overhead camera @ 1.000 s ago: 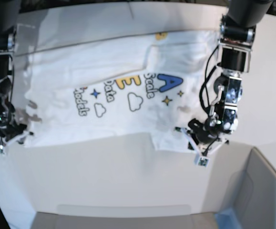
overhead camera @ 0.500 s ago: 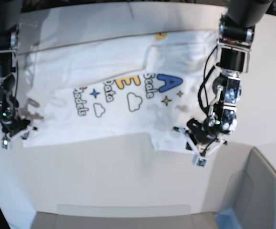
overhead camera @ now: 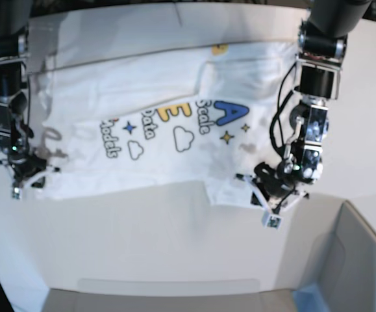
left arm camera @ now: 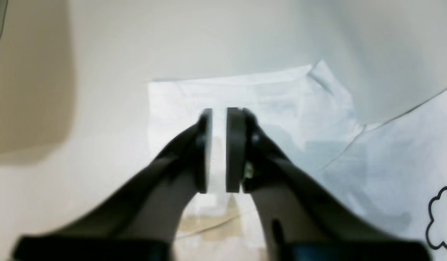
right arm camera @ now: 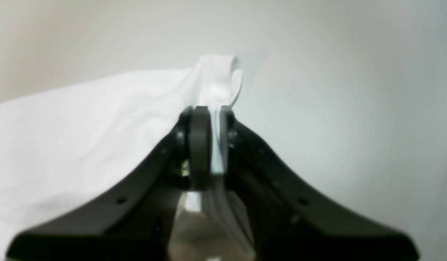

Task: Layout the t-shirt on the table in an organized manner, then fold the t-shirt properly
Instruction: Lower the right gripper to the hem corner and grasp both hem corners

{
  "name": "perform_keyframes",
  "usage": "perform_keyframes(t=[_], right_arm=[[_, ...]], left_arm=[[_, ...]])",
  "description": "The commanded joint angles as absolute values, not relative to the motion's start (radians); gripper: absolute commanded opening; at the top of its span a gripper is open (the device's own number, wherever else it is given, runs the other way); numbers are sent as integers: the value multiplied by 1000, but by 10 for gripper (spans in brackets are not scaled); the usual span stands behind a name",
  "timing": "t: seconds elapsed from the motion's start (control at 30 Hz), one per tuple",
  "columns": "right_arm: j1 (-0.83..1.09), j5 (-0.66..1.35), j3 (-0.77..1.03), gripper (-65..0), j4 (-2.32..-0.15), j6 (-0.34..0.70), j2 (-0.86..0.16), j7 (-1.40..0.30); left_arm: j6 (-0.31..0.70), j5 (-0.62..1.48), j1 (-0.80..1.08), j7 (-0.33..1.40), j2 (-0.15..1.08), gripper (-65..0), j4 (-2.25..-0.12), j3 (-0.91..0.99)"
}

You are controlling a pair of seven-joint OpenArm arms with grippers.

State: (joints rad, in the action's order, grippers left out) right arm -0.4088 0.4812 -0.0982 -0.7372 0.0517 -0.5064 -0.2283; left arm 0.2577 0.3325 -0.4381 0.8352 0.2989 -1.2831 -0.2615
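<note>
Risk: uneven hold on the t-shirt (overhead camera: 155,123).
We are seeing the right gripper (right arm camera: 209,145) pinching its hem, the left gripper (left arm camera: 219,148) parting; pulling now could skew it.

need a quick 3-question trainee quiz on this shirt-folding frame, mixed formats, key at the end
1. True or false: the right hand is pinching a raised fold of the t-shirt.
2. Which shape is printed on the shirt front? A) cloud B) heart C) arrow
3. Fill in: the left hand has its jaws ___ (open or shut).

Key: 1 true. 2 A, the cloud beside the lettering. 3 shut, with only a slight gap between the pads.
</note>
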Motion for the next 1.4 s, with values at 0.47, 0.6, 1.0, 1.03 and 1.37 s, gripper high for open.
perform_keyframes(t=[0.47, 0.6, 1.0, 1.03, 1.37], right_arm=[[-334, 479, -99, -465, -820, 65, -526, -354], [-315, 479, -99, -465, -835, 64, -527, -354], [-314, 479, -99, -466, -837, 61, -527, -354], [-314, 479, -99, -466, -837, 61, -527, -354], [-328, 479, -97, -650, -839, 59, -527, -349]], left_arm=[[255, 332, -615, 593, 312, -425, -875, -263], [255, 332, -624, 572, 311, -425, -822, -265], [260, 332, -630, 562, 308, -426, -720, -545], [260, 332, -642, 552, 308, -430, -707, -555], [260, 335, -654, 542, 312, -650, -704, -552]])
